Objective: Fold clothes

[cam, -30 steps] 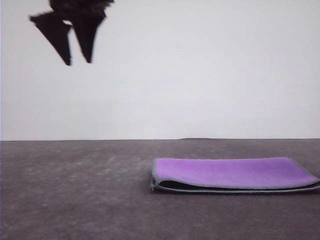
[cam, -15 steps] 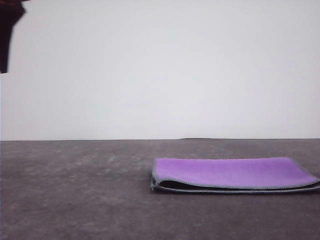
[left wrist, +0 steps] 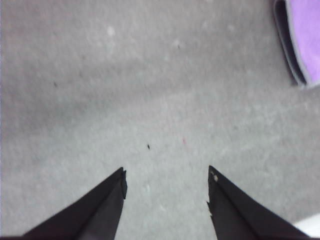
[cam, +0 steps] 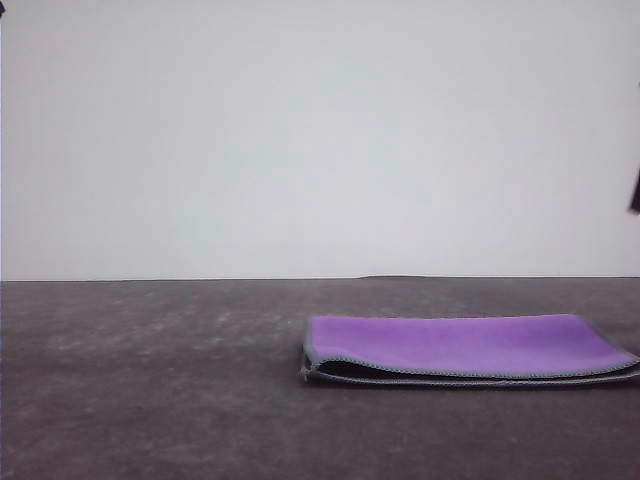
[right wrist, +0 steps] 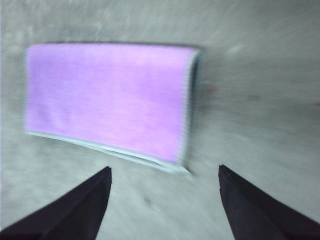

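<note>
On the near part of the speckled grey worktop (cam: pixel 150 400), seen from the front, nothing lies; a little farther back and toward the robot's right rests the small, soft square cloth (cam: pixel 460 345), folded once so that its bright purple face is up, the dark charcoal face tucked inside and a light-grey stitched edging (cam: pixel 440 371) running along the near side. The two layers gape slightly at the near left corner, which suggests a thin, light, limp fabric that will sag and slide rather than hold its shape, and is in no way fragile. A pinch through both layers at a corner or along the stitched edge looks the most secure hold, since the flat middle offers nothing to grip. Above bare worktop, with the cloth's corner at the edge of its wrist view, the left end effector (left wrist: pixel 166 175) hangs with black fingers spread wide and holding nothing. The right end effector (right wrist: pixel 165 172) hangs above and just beside the cloth (right wrist: pixel 107 97), its fingers likewise wide apart and empty.
</note>
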`<action>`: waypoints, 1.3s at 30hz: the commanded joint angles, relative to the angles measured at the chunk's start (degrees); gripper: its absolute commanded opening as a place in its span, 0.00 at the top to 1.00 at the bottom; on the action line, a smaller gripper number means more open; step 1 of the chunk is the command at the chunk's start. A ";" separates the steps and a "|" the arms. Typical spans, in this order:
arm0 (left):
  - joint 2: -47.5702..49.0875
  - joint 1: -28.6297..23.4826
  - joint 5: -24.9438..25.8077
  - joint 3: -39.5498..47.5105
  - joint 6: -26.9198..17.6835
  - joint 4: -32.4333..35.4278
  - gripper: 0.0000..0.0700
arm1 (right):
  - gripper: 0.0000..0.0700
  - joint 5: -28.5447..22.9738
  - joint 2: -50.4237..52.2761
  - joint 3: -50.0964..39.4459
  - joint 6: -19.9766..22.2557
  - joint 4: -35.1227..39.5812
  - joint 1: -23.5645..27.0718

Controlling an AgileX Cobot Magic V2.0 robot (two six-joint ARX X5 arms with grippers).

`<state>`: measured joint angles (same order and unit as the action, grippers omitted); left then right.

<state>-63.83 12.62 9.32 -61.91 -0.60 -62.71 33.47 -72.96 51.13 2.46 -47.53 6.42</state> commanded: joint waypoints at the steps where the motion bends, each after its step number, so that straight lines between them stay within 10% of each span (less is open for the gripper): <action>1: -0.48 0.09 0.26 -0.46 -0.42 0.86 0.56 | 0.39 2.06 -3.15 0.28 -0.77 1.97 -0.02; 25: -0.48 0.09 0.26 -0.46 -0.42 1.08 0.56 | 0.39 13.05 -26.69 0.28 -0.94 11.93 -0.68; 36: -0.48 0.09 0.26 -0.48 -0.42 1.10 0.56 | 0.54 13.49 -26.69 0.28 -0.52 11.19 -2.31; 39: -0.48 0.09 0.26 -0.48 -0.42 1.10 0.56 | 0.73 13.48 -26.69 0.28 -0.46 11.22 -2.56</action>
<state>-63.83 12.62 9.34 -61.91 -0.60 -61.89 47.02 -98.17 51.53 1.67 -35.97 4.08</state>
